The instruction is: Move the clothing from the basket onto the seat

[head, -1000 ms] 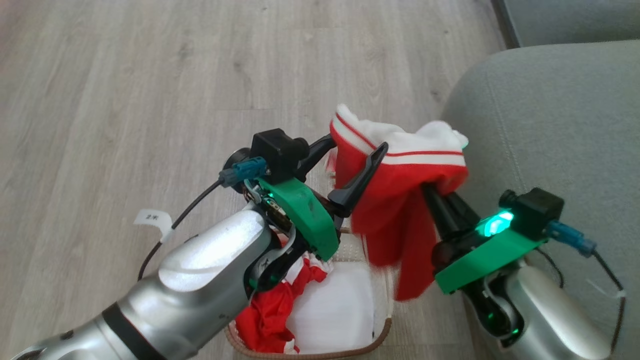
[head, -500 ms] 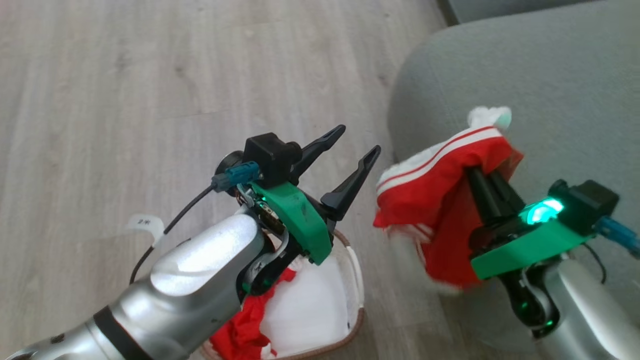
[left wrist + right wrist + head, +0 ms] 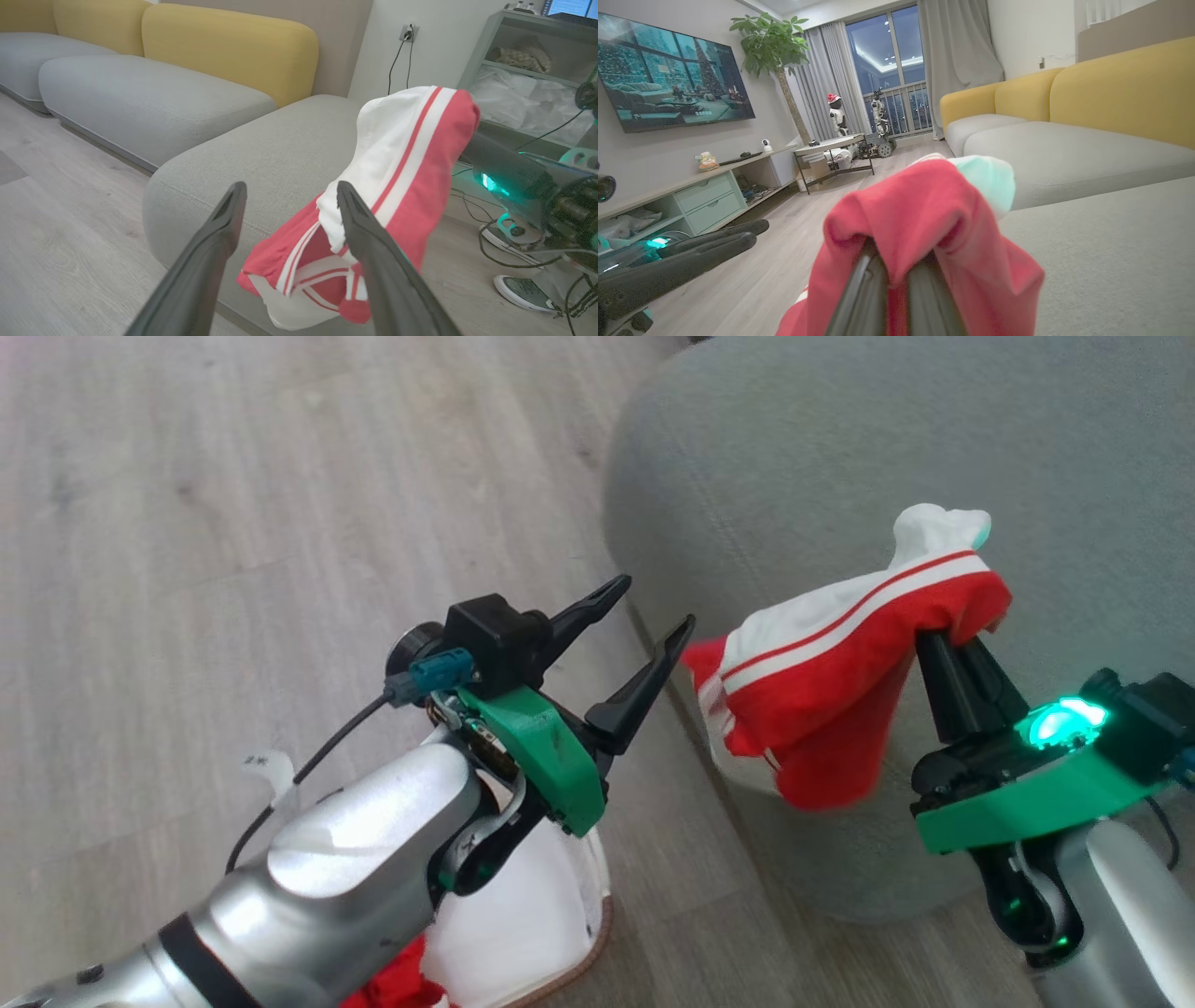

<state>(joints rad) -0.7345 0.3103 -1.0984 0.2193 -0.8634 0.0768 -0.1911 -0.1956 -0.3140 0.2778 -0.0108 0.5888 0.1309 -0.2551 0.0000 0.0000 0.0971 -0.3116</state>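
Observation:
A red garment with white stripes [image 3: 822, 672] hangs over the front edge of the grey-green seat [image 3: 822, 476]. My right gripper [image 3: 938, 639] is shut on it, fingertips buried in the cloth, as the right wrist view confirms [image 3: 896, 284]. My left gripper [image 3: 653, 605] stands open and holds nothing, just left of the garment, its fingers [image 3: 224, 224] apart beside the cloth [image 3: 411, 154]. The basket [image 3: 597, 933] sits on the floor under my left forearm, with more red clothing [image 3: 392, 985] and a white sheet [image 3: 513, 924] inside, mostly hidden.
Wooden floor [image 3: 233, 523] spreads to the left of the seat. Yellow backrests [image 3: 229, 51] stand behind the sofa. A shelf [image 3: 523, 70], cables and a shoe [image 3: 523, 291] lie to the right. A TV unit [image 3: 705, 196] and low table [image 3: 831, 154] are further off.
My right gripper has carried the garment from above the basket to the right, over the seat's edge. The garment has left the span of my left fingers. The head view has turned right.

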